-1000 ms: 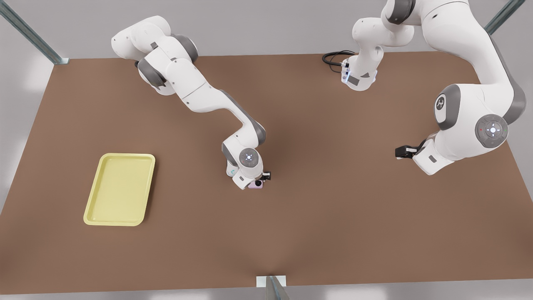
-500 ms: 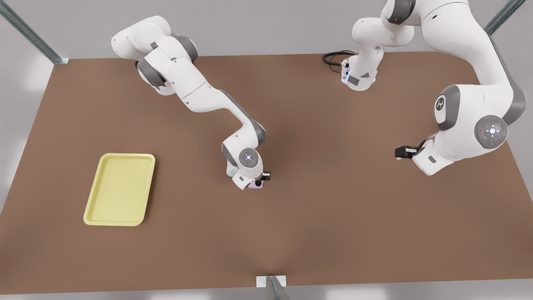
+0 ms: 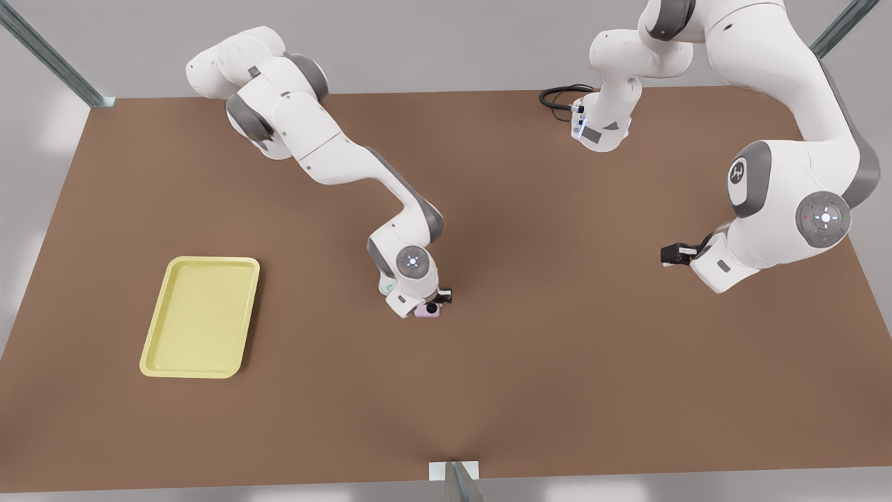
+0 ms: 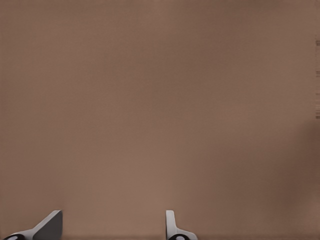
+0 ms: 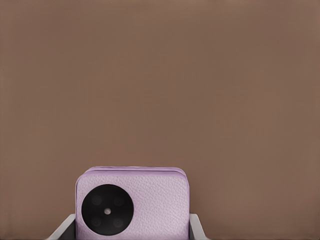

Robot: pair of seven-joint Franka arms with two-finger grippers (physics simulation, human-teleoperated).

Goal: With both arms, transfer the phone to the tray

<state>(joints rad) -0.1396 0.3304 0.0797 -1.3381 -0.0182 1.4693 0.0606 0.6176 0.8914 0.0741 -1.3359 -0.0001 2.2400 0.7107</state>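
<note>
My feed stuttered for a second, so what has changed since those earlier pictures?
Little. The right claw, shut on the phone at mid-table, has shifted slightly toward the front view's left and near side, carrying the phone with it; that arm's upper links swung a bit too. The tray stayed put, and the left claw still waits open over the table.

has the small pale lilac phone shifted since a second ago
Yes, slightly: the small pale lilac phone, clamped in the right gripper, edged toward the pale yellow tray, front view's left.

Phone (image 3: 428,311) half hidden under right gripper (image 3: 437,302). In right wrist view, phone (image 5: 132,204) bottom cut off by edge.
</note>
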